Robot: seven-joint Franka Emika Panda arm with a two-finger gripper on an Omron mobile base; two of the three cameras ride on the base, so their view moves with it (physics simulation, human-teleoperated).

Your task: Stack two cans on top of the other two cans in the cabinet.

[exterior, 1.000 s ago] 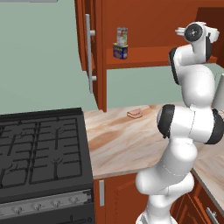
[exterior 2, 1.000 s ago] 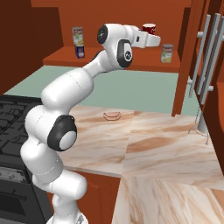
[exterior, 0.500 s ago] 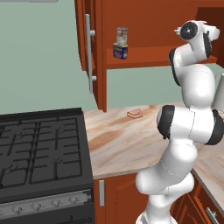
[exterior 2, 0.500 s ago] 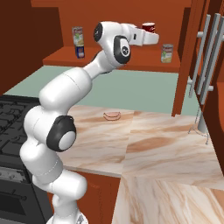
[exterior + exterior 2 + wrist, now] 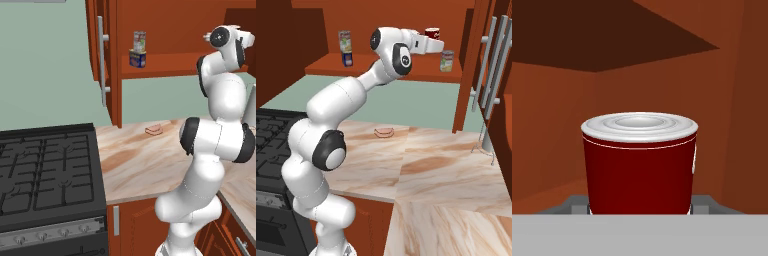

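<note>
My gripper (image 5: pixel 434 42) is shut on the small red can (image 5: pixel 432 33), holding it up inside the reddish-brown wall cabinet (image 5: pixel 406 75), just left of and above the silver can with the green and white label (image 5: pixel 446 61). In the hand view the red can (image 5: pixel 640 165) sits close between the fingers, with the cabinet's back wall behind it. At the shelf's left end the slim silver can (image 5: pixel 139 41) stands upright on the squat blue-and-yellow can (image 5: pixel 137 59); the same stack appears as slim can (image 5: pixel 345 41) on blue can (image 5: pixel 347 60).
The left cabinet door (image 5: pixel 102 60) hangs open with its silver bar handle; another door with bar handles (image 5: pixel 491 65) stands open at the right. Below lie the marble counter (image 5: pixel 426 165), a small pink item (image 5: pixel 154 130) and the black stove (image 5: pixel 47 175).
The hand with the red can has shifted a little to the right in the right base view, closer to the silver green-and-white can. The other cans have not moved.
</note>
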